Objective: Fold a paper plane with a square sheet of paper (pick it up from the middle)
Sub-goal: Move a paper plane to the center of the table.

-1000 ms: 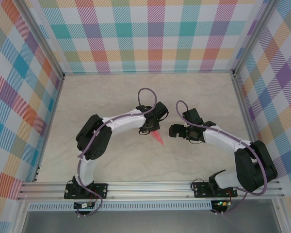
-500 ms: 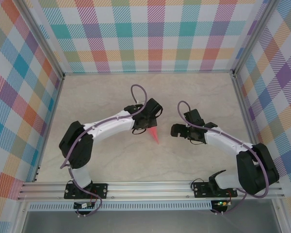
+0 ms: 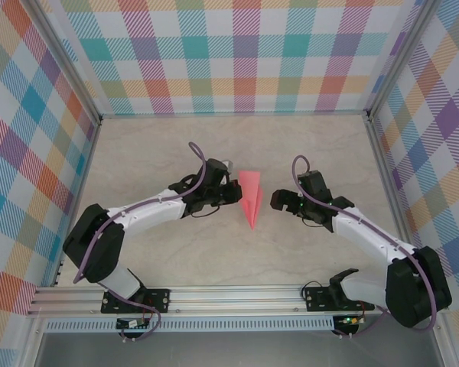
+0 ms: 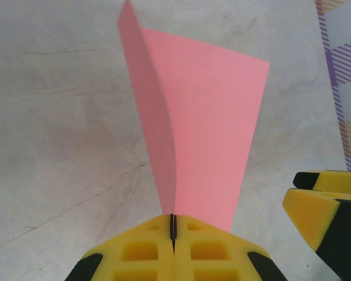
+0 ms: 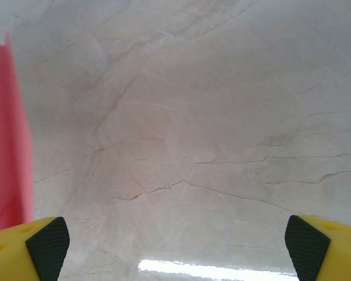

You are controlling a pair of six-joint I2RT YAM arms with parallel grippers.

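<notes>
One-sided hold for now: plane (image 3: pixel 251 197) pinched from its left by the left gripper (image 3: pixel 231 193), pads (image 4: pixel 146 253) pressed tight together on the paper's edge. Sits between both grippers, mid-table (image 3: pixel 176 260), long axis running near-to-far, nose pointing nearward. Raised off the table. Just right of it, apart, right gripper (image 3: pixel 280 201), spread wide and empty. Likely best approached sideways, across that axis, from the right.
</notes>
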